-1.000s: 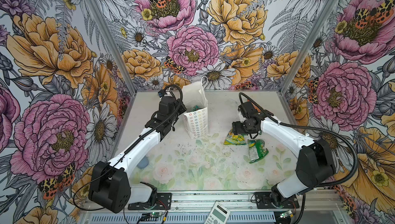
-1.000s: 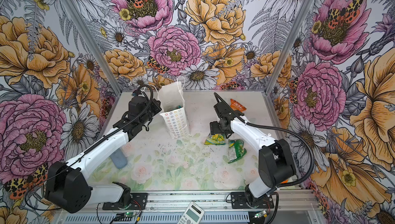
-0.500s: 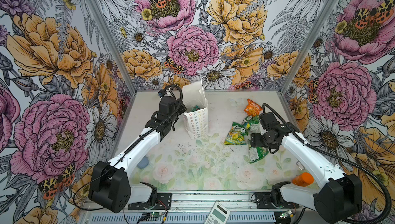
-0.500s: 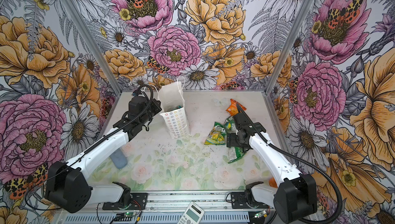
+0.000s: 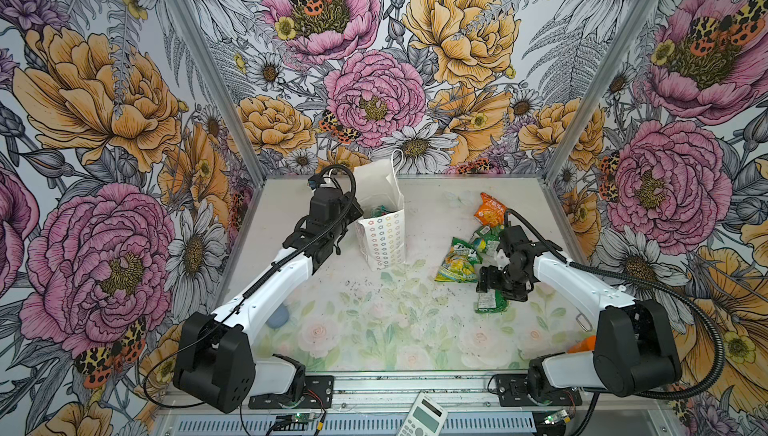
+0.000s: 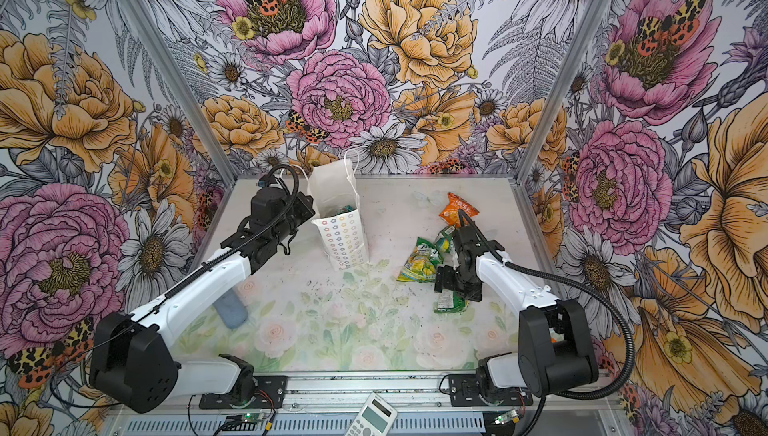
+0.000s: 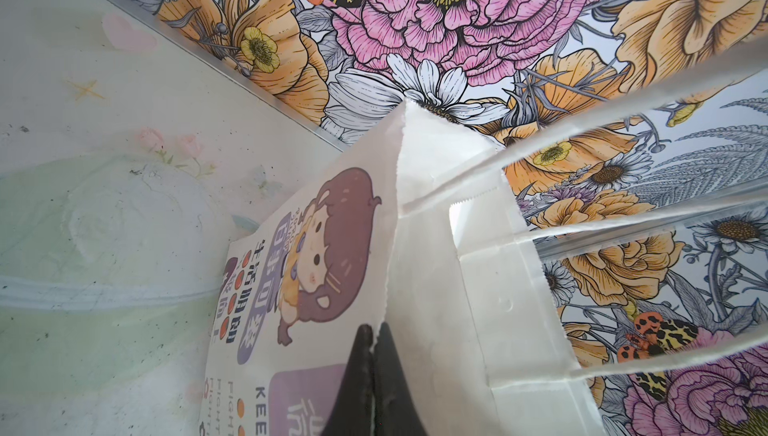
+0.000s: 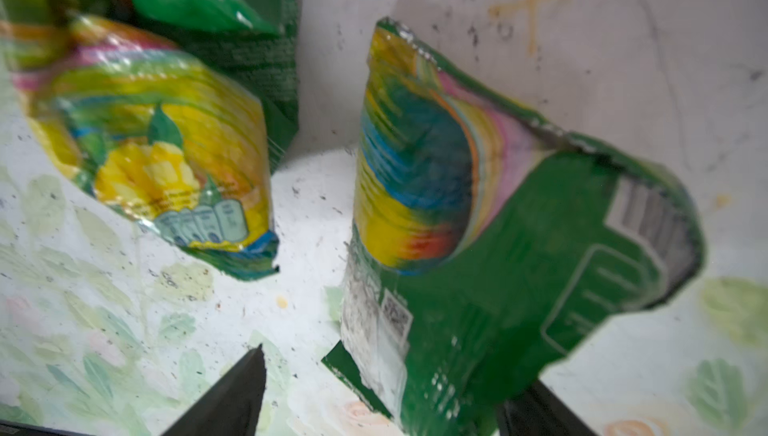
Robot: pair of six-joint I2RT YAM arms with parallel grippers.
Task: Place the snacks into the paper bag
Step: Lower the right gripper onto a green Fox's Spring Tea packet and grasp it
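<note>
The white paper bag (image 5: pixel 380 230) (image 6: pixel 343 238) stands upright at the back left, and a teal snack (image 5: pixel 380 209) shows inside it. My left gripper (image 7: pixel 375 330) (image 5: pixel 356 211) is shut on the bag's rim (image 7: pixel 390 246), beside the cartoon girl print. On the right lie loose snacks: an orange packet (image 5: pixel 490 209), a small green-yellow one (image 5: pixel 484 240), a yellow-green one (image 5: pixel 457 265) (image 8: pixel 166 155) and a green one (image 5: pixel 492 303) (image 8: pixel 519 246). My right gripper (image 5: pixel 492 288) (image 8: pixel 395 371) hangs open over the green packet, its fingers on either side of the packet's near end.
A blue-grey object (image 5: pixel 277 316) lies under my left arm. A calculator (image 5: pixel 422 417) sits on the front rail. A small metal clip (image 5: pixel 584 321) and an orange thing (image 5: pixel 582 344) are by my right arm's base. Flowered walls close in three sides.
My right arm has swung from beside the yellow-green packet, rightward and nearer, to over the green packet. The left arm and the bag have stayed still.
</note>
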